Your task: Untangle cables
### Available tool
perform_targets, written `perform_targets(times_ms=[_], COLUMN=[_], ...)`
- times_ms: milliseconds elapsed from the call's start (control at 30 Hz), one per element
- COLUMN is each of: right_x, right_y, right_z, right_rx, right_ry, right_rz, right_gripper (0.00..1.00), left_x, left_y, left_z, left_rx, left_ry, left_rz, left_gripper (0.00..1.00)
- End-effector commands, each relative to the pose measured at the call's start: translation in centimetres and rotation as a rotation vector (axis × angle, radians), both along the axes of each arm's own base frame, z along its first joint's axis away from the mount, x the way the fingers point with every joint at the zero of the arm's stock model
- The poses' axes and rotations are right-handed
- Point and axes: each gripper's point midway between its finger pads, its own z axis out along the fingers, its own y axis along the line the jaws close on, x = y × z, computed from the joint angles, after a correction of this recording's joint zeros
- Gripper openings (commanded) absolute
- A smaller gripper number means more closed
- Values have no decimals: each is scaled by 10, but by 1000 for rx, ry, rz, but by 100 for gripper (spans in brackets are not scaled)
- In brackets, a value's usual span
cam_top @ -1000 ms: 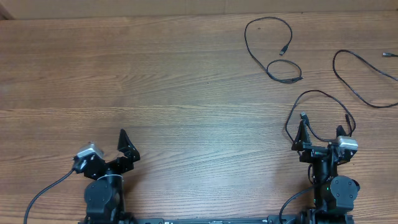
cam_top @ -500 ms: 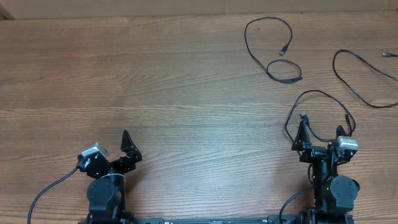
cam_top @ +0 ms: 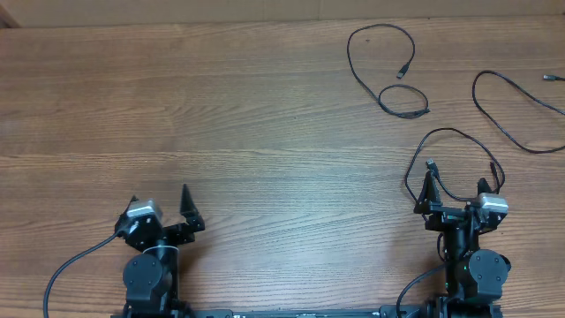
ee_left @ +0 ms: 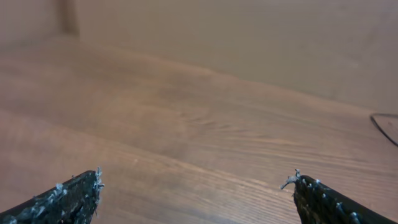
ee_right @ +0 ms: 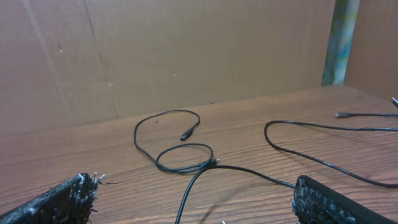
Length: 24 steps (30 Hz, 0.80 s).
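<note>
Three thin black cables lie apart on the right half of the wooden table. One forms loops at the back. One curves along the far right edge. The third arches just ahead of my right gripper, and its strand runs on the table between the jaws in the right wrist view. My right gripper is open and holds nothing. My left gripper is open and empty over bare wood at the front left, far from the cables.
A brown cardboard wall stands along the table's back edge. A short piece of cable shows at the right edge of the left wrist view. Thick black arm wires trail at the front.
My left gripper has turned and shifted slightly to the right. The right arm and the cables have not moved.
</note>
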Motion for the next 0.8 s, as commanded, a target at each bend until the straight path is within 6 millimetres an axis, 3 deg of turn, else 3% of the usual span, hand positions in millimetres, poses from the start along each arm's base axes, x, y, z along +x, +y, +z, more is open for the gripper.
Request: perform_targets(times_ms=[0,100,767], right_x=[0,0,0], right_y=[2,2,2], right_z=[-2,-2,-2], right_rx=[-5,-5,-5], right_ry=[-5,-4,-4], right_rz=[8,8,8], right_gripper=[100,100,100], left_x=[6,9,11], left_y=[-32,-42,-37], left_z=[-2,1,-14], left_rx=[97,37,38], left_ry=[-34,-96,-33], left_rz=[-196,-246,-217], left_gripper=[100,99,99])
